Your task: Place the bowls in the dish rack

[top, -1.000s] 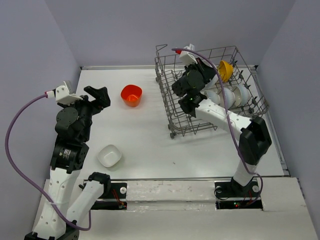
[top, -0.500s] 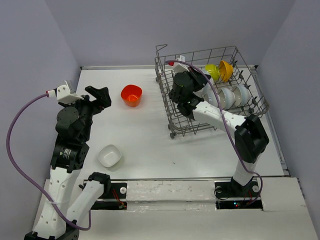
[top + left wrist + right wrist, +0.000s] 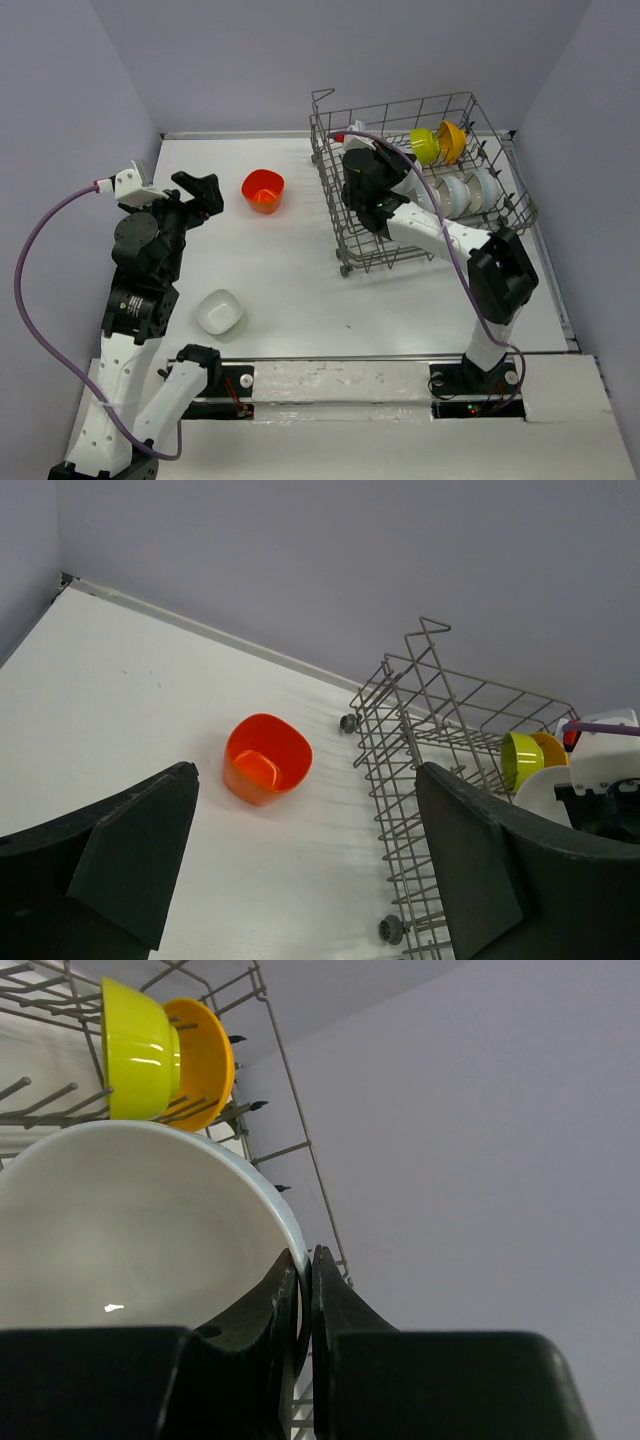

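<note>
The right gripper point(image 3: 305, 1290) is pinching the rim of a white bowl point(image 3: 130, 1230) inside the dish rack point(image 3: 335, 215), on the right of the bench point(image 3: 300, 280). The left gripper point(image 3: 305, 820) is hanging wide apart and empty near a red-orange bowl point(image 3: 263, 190). A second white bowl point(image 3: 219, 311) is sitting at the near left.

- A white matte tabletop point(image 3: 300, 285) fills the middle of the top view, evenly lit, with only soft, faint shadows.
- A plain lavender-grey back wall point(image 3: 300, 60) rises from its far edge across the top of the frame.
- A matching left wall point(image 3: 50, 130) and right wall point(image 3: 600, 150) close in at the frame's sides.
- A pale strip point(image 3: 330, 356) runs along the tabletop's near edge, low in the frame.
- A light seam point(image 3: 200, 627) marks where the tabletop meets the back wall.
</note>
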Action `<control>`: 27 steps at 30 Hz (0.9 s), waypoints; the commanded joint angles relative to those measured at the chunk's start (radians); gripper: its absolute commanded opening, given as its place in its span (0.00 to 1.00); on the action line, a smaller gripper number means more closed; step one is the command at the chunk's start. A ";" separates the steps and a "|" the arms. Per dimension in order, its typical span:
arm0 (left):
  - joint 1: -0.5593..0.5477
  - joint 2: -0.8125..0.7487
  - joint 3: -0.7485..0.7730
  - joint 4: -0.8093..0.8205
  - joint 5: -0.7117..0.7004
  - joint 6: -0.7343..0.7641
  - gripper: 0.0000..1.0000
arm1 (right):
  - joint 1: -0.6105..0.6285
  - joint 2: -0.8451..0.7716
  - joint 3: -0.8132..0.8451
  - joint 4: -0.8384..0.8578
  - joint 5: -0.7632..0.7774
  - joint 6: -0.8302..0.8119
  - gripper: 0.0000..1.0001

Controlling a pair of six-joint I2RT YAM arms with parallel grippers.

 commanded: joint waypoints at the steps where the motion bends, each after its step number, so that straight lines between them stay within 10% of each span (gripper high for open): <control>1: 0.005 0.004 -0.006 0.048 0.011 0.018 0.99 | -0.006 -0.012 0.003 -0.021 -0.019 0.045 0.01; 27: 0.005 0.007 -0.009 0.045 0.019 0.021 0.99 | -0.006 -0.044 -0.031 -0.157 -0.076 0.115 0.01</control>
